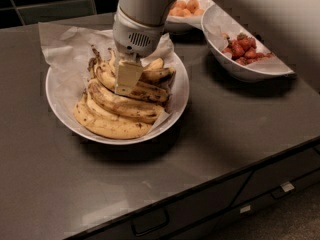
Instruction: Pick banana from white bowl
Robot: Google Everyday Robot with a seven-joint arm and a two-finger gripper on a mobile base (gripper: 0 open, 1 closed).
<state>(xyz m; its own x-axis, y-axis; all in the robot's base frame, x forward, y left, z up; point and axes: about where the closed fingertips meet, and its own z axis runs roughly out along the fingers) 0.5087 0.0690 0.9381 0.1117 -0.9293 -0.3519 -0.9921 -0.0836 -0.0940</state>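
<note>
Fig. 1. My gripper (128, 82) over the fruit, seen from above and in front.

(a) My arm (146, 4) comes in from the top edge. The gripper points down at a slant into the white bowl (56, 109), approx. at its centre. Its pale tip lies against the upper bananas (117, 115), just right of the dark stems. Whether the claw is wide, narrow or closed on fruit: can't tell, since the wrist housing and the bunch hide that.

(b) Bananas: a ripe, brown-flecked bunch, fanned w/ stems toward the back-left and tips toward the right. All of them lie inside the white bowl on crumpled white paper (65, 49), which spills over the rim at back and left. None is lifted clear.

(c) White bowl stands left of centre on the dark grey counter (225, 134).

(d) Back-right, well apart from it: a smaller bowl (262, 71) w/ red berries (242, 49). Behind my arm, partly hidden: another small bowl (176, 28) w/ orange fruits (186, 7).

(e) Front edge: cabinet drawers w/ handles (150, 223).
</note>
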